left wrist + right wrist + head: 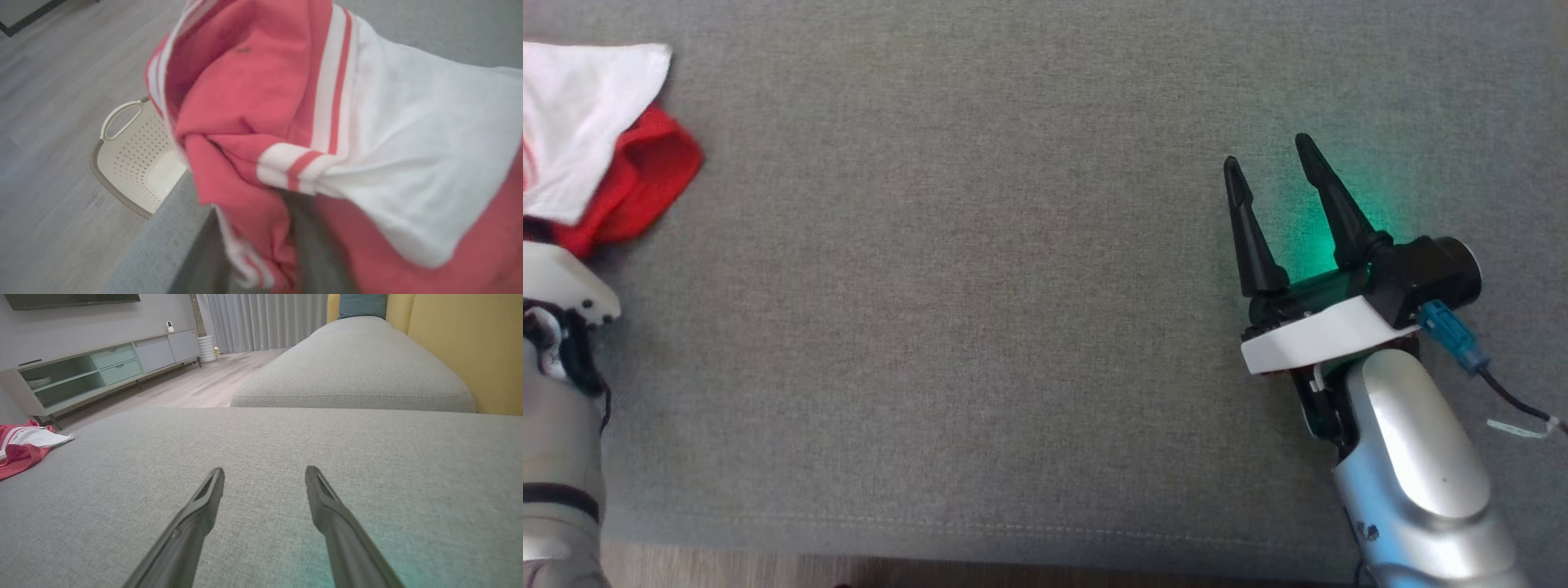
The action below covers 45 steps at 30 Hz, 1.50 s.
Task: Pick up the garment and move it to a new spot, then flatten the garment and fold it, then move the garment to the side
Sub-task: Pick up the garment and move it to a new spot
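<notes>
Left gripper at far-left edge of grey fabric sofa cushion (1013,327), fingers hidden in cloth, gap cannot be told. Right gripper (1267,151) spread wide, empty, well apart. Bright red mesh jersey with white striped trim (645,175) lies bunched there. Likely pick-up: pinch through several layers, lift clear, then carry toward cushion middle.

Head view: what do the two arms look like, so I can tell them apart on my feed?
The right hand has two long, black, tapering fingers on a black body with a white collar, then a silver forearm; a blue connector feeds a black cable. The left arm is silver too, with a white cover, black cabling and a black band.
</notes>
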{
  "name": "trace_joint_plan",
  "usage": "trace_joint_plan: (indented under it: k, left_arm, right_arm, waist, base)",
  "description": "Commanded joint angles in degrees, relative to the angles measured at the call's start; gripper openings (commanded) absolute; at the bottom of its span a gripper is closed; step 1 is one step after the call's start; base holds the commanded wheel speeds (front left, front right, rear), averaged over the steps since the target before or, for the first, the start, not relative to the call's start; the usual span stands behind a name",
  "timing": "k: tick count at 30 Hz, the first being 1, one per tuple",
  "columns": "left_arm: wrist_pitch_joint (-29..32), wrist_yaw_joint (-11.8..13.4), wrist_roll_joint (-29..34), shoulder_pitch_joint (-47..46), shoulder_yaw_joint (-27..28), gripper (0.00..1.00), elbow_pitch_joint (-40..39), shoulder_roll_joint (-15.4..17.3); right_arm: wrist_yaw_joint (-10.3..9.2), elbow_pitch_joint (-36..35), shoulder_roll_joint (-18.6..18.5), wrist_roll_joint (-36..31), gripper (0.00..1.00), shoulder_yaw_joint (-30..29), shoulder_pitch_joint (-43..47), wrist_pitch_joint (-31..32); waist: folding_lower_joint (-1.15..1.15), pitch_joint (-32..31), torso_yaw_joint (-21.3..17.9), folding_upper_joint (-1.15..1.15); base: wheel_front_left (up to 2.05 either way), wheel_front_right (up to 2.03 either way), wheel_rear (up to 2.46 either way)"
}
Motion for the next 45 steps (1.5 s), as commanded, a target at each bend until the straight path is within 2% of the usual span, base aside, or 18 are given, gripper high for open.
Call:
trace_joint_plan:
  k: [1,3,6,10,11,16,20,24,28,34,38,45]
  left_arm:
    - [-0.84,1.74,1.15,-0.45,0.0,0.0,-0.48,3.5]
    - [-2.11,3.02,2.16,-0.86,-1.07,0.0,-1.54,3.22]
    - [-2.62,3.21,3.28,-1.79,-2.47,0.0,-4.17,2.88]
    - [-2.74,2.43,4.28,-2.0,-3.8,0.0,-12.18,2.29]
    - [-2.74,2.43,4.28,-2.0,-3.8,0.0,-12.18,2.29]
    - [-2.76,0.33,5.15,-0.53,-5.77,0.0,-22.36,0.32]
    - [-2.76,-1.39,6.17,0.2,-8.66,0.0,-28.44,-2.4]
    - [-2.77,-3.01,6.75,0.84,-12.25,0.0,-32.95,-6.52]
    - [-2.77,-5.29,7.0,1.43,-16.92,0.0,-34.68,-10.18]
    - [-2.77,-6.64,4.81,3.11,-24.36,0.0,-36.43,-14.04]
    - [-2.77,-6.74,1.1,4.6,-30.43,0.0,-36.61,-14.52]
    - [-2.77,-3.17,-5.42,4.09,-42.04,0.0,-37.25,-14.56]
  right_arm:
    - [0.28,-2.06,0.34,-0.03,1.0,0.93,-0.48,-0.11]
    - [0.28,-1.63,0.34,0.54,1.0,0.82,-0.27,-0.22]
    - [0.28,-0.93,0.34,1.21,1.0,0.52,-0.07,-0.4]
    - [0.28,0.13,0.34,2.47,1.0,0.29,0.3,-0.63]
    - [0.28,0.13,0.34,2.47,1.0,0.29,0.3,-0.63]
    - [0.28,1.3,0.34,4.45,1.0,0.39,0.8,-0.8]
    - [0.28,1.1,0.34,5.98,1.0,0.59,1.15,-0.83]
    - [0.28,0.72,0.34,7.17,1.0,0.13,1.85,-0.84]
    - [0.28,0.59,0.34,8.25,1.0,0.27,2.33,-0.84]
    - [0.28,0.18,0.34,9.89,1.0,0.72,2.62,-0.85]
    - [0.28,-0.1,0.34,10.77,1.0,1.3,2.74,-0.85]
    - [0.28,-0.51,0.34,11.64,1.0,1.55,2.62,-0.85]
  waist:
    - [-0.01,0.11,-0.27,0.0]
    - [-0.01,-0.57,-0.36,0.0]
    - [-0.01,-1.82,-0.35,0.0]
    - [-0.01,-3.98,-0.56,0.0]
    - [-0.01,-3.98,-0.56,0.0]
    - [-0.01,-6.54,-1.95,0.0]
    - [-0.01,-8.16,-4.1,0.0]
    - [-0.01,-9.38,-6.7,0.0]
    - [-0.01,-10.14,-10.08,0.0]
    - [-0.01,-10.45,-15.1,0.0]
    - [-0.01,-10.46,-18.12,0.0]
    - [-0.01,-9.29,-21.04,0.0]
  base:
    - [0.0,0.0,0.0]
    - [0.0,0.0,0.0]
    - [0.0,0.0,0.0]
    - [0.0,0.0,0.0]
    - [0.0,0.0,0.0]
    - [0.0,0.0,0.0]
    - [0.0,0.0,0.0]
    - [0.0,0.0,0.0]
    - [0.0,0.0,0.0]
    - [0.0,0.0,0.0]
    - [0.0,0.0,0.0]
    - [0.0,0.0,0.0]
